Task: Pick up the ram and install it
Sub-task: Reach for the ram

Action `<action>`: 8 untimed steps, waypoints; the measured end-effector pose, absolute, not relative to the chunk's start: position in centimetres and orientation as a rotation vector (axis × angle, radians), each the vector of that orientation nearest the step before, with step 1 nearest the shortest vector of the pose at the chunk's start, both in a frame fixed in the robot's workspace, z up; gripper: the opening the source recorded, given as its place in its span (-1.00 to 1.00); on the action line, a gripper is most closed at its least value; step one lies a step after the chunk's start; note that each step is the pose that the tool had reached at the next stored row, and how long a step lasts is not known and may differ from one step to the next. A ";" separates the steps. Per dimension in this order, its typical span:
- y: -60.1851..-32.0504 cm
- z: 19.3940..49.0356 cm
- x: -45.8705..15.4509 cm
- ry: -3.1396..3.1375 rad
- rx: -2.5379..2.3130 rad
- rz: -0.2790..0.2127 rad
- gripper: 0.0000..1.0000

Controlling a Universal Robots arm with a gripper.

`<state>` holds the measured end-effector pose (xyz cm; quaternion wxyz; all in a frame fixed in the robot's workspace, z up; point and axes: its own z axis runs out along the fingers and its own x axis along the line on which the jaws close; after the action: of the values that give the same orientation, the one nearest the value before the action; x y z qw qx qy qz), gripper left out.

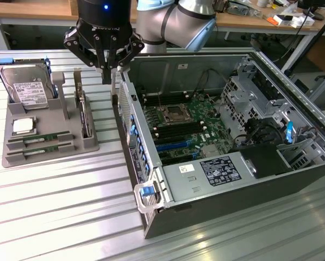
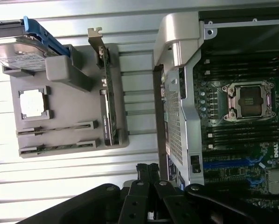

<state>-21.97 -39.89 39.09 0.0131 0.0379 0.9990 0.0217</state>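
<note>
Ext. cam – high, angled down over desk (image 1: pixel 54 212), mid-range. Wrist cam – straight down past hand (image 2: pixel 148 169). Both share tray (image 1: pixel 48 156) & PC case (image 1: pixel 233 209).

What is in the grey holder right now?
The holder carries a hard drive, a CPU, two ram sticks and an upright card. The sticks' lower edges are sunk in it, unseen.

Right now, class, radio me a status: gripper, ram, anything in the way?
Gripper shut, empty, by computer case wall. Ram in gray tray, untouched. Upright card stands between them.
</note>
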 end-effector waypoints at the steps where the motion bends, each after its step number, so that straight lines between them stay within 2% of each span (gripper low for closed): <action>1: -39.9 39.1 -22.1 3.113 0.118 0.068 -0.79; 8: -39.9 39.1 -22.3 3.112 0.118 0.068 -0.79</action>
<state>-22.32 -39.89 39.07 0.0131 0.0379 0.9990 0.0217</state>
